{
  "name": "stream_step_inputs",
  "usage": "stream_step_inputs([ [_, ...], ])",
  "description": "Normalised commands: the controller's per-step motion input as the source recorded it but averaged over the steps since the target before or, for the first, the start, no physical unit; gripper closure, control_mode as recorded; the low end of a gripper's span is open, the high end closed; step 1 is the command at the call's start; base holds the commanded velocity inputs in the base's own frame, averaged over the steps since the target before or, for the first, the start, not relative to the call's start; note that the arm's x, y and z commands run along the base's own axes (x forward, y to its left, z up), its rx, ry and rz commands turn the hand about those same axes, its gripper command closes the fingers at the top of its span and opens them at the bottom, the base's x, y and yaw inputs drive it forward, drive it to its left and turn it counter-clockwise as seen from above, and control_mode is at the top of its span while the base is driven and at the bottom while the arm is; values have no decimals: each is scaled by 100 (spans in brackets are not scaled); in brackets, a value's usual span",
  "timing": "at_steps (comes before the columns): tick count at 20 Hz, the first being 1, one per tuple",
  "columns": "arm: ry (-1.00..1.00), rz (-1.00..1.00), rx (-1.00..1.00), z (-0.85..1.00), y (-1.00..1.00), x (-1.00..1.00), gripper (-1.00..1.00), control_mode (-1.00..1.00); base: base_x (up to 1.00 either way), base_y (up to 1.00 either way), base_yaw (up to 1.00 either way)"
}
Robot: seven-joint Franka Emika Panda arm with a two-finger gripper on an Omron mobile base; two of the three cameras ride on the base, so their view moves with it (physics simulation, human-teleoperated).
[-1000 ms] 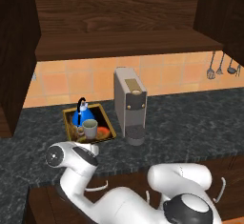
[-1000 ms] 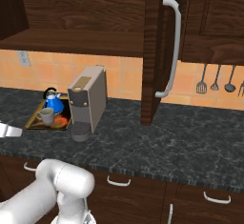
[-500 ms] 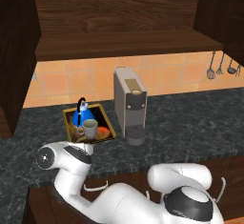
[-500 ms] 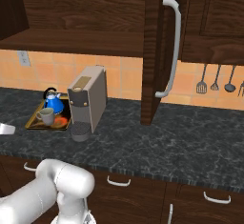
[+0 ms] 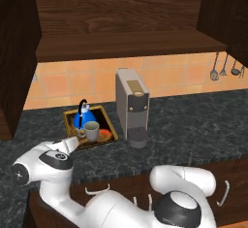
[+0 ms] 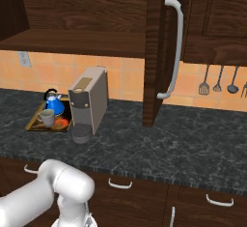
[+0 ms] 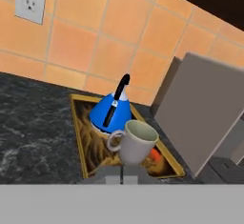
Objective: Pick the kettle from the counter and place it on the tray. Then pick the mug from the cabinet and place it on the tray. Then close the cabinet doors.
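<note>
Hand view: kettle [image 7: 110, 111] and mug [image 7: 134, 143] sit together on the tray [image 7: 80, 137], centre frame, so both are delivered. The end effector [image 7: 122, 173], at the bottom edge, is closed and empty. Cabinet door [image 6: 155, 52] stands open, likely next.

We drew the arm [image 5: 46, 161] back from the tray [image 5: 71, 119] toward the counter's [image 5: 193, 125] near left edge, and the gripper [image 7: 122, 173] closed empty, its fingertips meeting just short of the mug [image 7: 135, 142].
</note>
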Motion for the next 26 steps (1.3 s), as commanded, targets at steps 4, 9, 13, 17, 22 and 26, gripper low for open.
stream_step_inputs([
  [4, -29, 3, -20, 71, 34, -11, 100, -100, 0, 0, 0],
  [9, -10, 0, -14, 23, 13, -9, 100, -100, 0, 0, 0],
  [13, -4, 0, -11, 5, 4, -10, 100, -100, 0, 0, 0],
  [17, -4, 0, -30, 48, 23, -9, 100, -100, 0, 0, 0],
  [22, -18, 0, -36, 37, 30, -2, 100, -100, 0, 0, 0],
  [26, -28, 0, -37, 22, 27, 0, 100, -100, 0, 0, 0],
])
